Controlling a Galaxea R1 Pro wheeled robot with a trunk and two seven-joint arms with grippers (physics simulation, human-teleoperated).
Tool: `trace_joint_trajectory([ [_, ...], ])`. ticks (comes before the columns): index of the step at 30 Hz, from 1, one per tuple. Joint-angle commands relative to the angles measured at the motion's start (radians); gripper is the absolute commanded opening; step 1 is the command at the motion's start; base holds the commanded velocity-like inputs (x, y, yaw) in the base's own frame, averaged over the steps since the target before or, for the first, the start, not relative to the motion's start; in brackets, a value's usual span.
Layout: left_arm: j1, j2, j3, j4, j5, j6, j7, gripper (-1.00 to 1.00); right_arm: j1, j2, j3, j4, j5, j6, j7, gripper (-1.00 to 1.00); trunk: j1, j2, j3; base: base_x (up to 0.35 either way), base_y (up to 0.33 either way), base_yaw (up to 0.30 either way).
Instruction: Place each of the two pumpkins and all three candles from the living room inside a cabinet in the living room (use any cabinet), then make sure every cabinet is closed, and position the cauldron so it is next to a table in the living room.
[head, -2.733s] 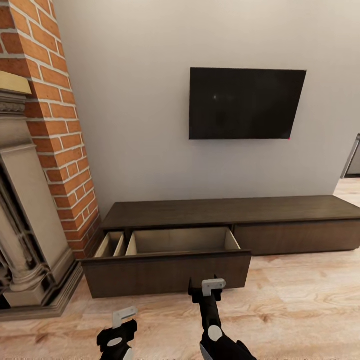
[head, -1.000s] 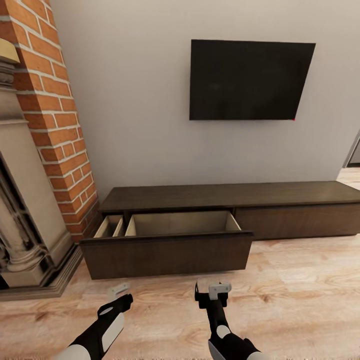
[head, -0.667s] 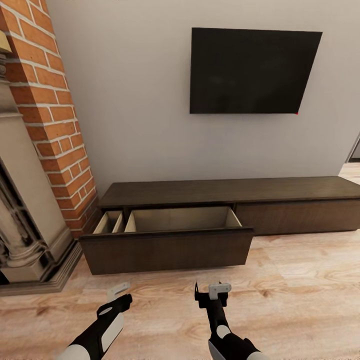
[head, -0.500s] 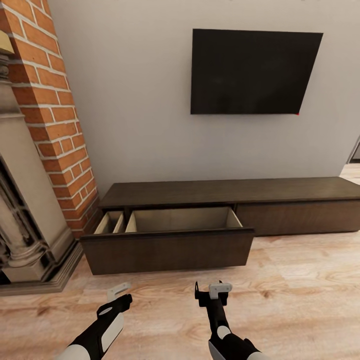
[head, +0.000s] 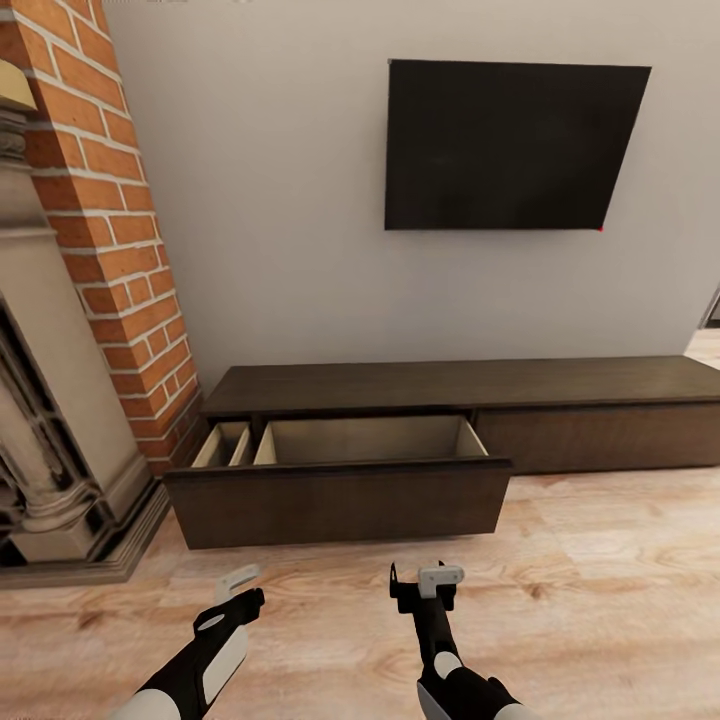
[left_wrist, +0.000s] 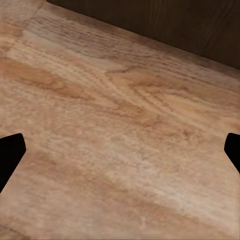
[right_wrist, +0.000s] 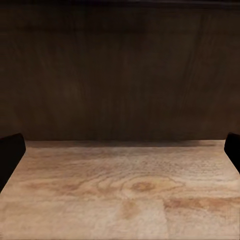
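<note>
- One cabinet (head: 470, 385), long, low, dark brown, against the far wall; its left drawer (head: 340, 500) pulled out toward the robot, pale wood inside, nothing visible in it.
- Right drawer front (head: 600, 435) flush, closed.
- Left gripper (head: 240, 583) low over the plank floor (head: 600, 600), near the open drawer's front; fingers spread wide, nothing between them.
- Right gripper (head: 425, 580) just short of the same drawer front, fingers apart, empty; its wrist view faces the dark panel (right_wrist: 120, 75) squarely.
- Brick fireplace (head: 90, 250) at left, beside the cabinet's end.
- Wall TV (head: 515, 145) above the cabinet.
</note>
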Motion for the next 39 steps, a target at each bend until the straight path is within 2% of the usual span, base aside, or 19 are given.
trace_joint_trajectory([
  [1, -0.001, 0.001, -0.008, -0.001, 0.008, 0.000, 0.008, 1.00, -0.001, 0.000, 0.009, 0.001, -0.008, -0.004, -0.005, 1.00, 0.000, 0.000, 0.000, 0.000, 0.000, 0.155],
  [12, -0.001, 0.001, -0.008, -0.001, 0.008, 0.000, 0.008, 1.00, -0.001, 0.000, 0.009, 0.001, -0.008, -0.003, -0.005, 1.00, 0.000, 0.000, 0.010, 0.000, 0.000, 0.168],
  [30, -0.001, 0.001, -0.008, -0.001, 0.008, -0.001, 0.008, 1.00, -0.001, -0.001, 0.009, 0.003, -0.008, 0.002, -0.004, 1.00, 0.000, 0.000, 0.010, 0.000, 0.000, 0.008],
  [35, -0.001, 0.001, -0.008, -0.001, 0.007, -0.001, 0.008, 1.00, -0.001, -0.001, 0.006, -0.001, -0.014, 0.073, -0.003, 1.00, 0.000, 0.000, 0.010, 0.000, 0.000, 0.000],
  [39, -0.001, 0.001, -0.008, -0.001, 0.007, -0.001, 0.008, 1.00, -0.018, -0.002, 0.002, -0.013, -0.018, 0.179, -0.003, 1.00, 0.000, 0.000, 0.010, 0.000, 0.000, 0.000],
])
